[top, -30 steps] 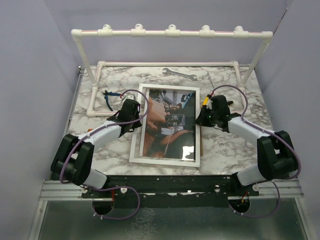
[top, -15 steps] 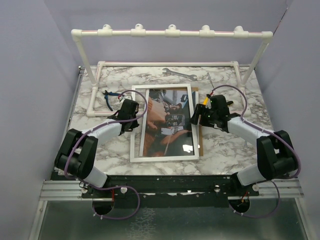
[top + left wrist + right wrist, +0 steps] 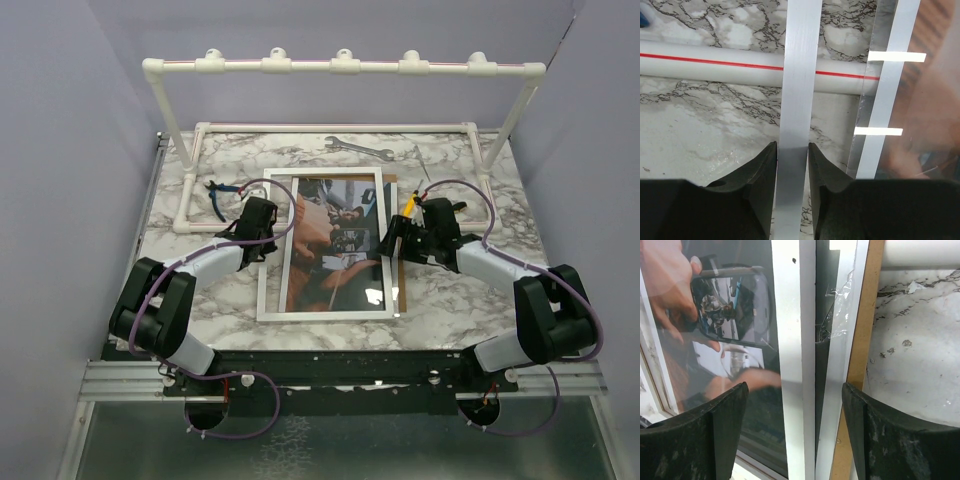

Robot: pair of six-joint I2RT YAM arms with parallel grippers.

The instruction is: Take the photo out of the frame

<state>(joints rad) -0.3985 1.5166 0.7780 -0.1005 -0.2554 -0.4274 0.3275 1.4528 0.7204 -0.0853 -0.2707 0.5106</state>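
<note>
Firmly, the left gripper [image 3: 792, 150] pinches the left white border of the frame [image 3: 325, 315]; the right gripper [image 3: 792, 390] gapes wide, straddling its right border. Between both grippers, the photo [image 3: 335, 250] lies behind the glass [image 3: 715, 365].

- plain pale lavender walls [image 3: 60, 150] close in the scene at the left, back and right.
- a white marble-patterned tabletop [image 3: 450, 300] with grey veins fills the middle.
- a white pipe rack [image 3: 340, 66] stands along the table's far edge, its base pipes lying on the marble.
- an aluminium rail [image 3: 120, 380] runs along the near edge.
- a dull metal sheet [image 3: 340, 445] lies below it.
- the light is soft and even.
</note>
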